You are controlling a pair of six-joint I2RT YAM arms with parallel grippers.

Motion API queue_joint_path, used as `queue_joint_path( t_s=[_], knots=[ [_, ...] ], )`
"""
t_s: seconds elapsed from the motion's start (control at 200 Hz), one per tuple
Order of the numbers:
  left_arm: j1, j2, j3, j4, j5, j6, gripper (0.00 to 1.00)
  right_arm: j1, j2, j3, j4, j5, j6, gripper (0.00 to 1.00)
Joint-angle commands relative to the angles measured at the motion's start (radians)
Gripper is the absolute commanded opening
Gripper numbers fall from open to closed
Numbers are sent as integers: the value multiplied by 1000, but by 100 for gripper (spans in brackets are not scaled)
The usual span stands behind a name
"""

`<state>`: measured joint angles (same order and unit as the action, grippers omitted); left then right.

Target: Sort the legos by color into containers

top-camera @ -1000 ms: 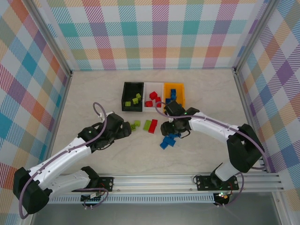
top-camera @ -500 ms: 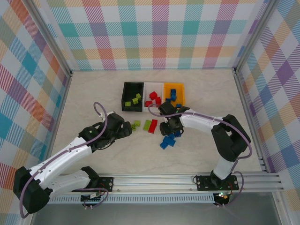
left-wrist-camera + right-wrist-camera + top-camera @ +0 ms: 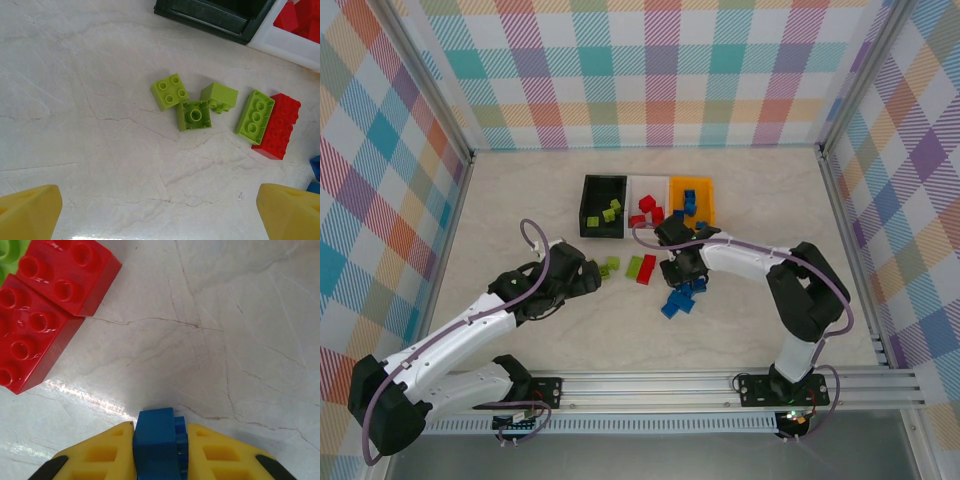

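Observation:
My right gripper (image 3: 160,427) is shut on a blue lego (image 3: 157,445), low over the table just right of two red legos (image 3: 30,335). From above, this gripper (image 3: 682,270) sits between the red legos (image 3: 646,269) and a small pile of blue legos (image 3: 677,300). My left gripper (image 3: 160,210) is open and holds nothing, its yellow fingers (image 3: 27,212) wide apart. Ahead of it lie three small green legos (image 3: 194,115), a long green one (image 3: 255,120) and the two red legos (image 3: 277,126). The containers stand in a row: black (image 3: 604,179), white (image 3: 647,180), orange-yellow (image 3: 711,205).
The black bin holds green legos (image 3: 610,213), the white bin red ones (image 3: 646,205), the orange-yellow bin blue ones (image 3: 687,200). Plaid walls enclose the table on three sides. A metal rail (image 3: 720,385) runs along the near edge.
My right gripper has closed on the blue lego and shifted a little left, toward the red legos. The left arm has hardly moved.

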<state>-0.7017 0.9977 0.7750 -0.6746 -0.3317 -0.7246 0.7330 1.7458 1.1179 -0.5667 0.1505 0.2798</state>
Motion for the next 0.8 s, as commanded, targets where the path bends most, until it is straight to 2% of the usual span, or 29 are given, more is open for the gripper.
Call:
queue_joint_path(
  t_s=[0.0, 0.085, 0.19, 0.385, 0.58, 0.715, 0.795],
  knots=[
    [5, -8, -7, 7, -8, 12, 100, -11, -89, 57, 3, 50, 23, 21],
    [5, -9, -5, 3, -9, 14, 100, -66, -119, 100, 2, 67, 25, 21],
    [5, -7, -8, 3, -7, 13, 100, -128, -87, 200, -3, 83, 13, 22],
    [5, -15, -6, -11, -9, 9, 100, -222, 88, 420, -18, 136, 11, 23],
    [5, -33, -5, -24, -7, 6, 100, -260, 253, 605, -73, 141, 20, 24],
    [5, -34, -7, -25, -8, 5, 100, -267, 293, 654, -88, 131, 29, 30],
    [6, -33, -10, -19, -3, 8, 100, -269, 278, 659, -93, 130, 28, 45]
  ],
)
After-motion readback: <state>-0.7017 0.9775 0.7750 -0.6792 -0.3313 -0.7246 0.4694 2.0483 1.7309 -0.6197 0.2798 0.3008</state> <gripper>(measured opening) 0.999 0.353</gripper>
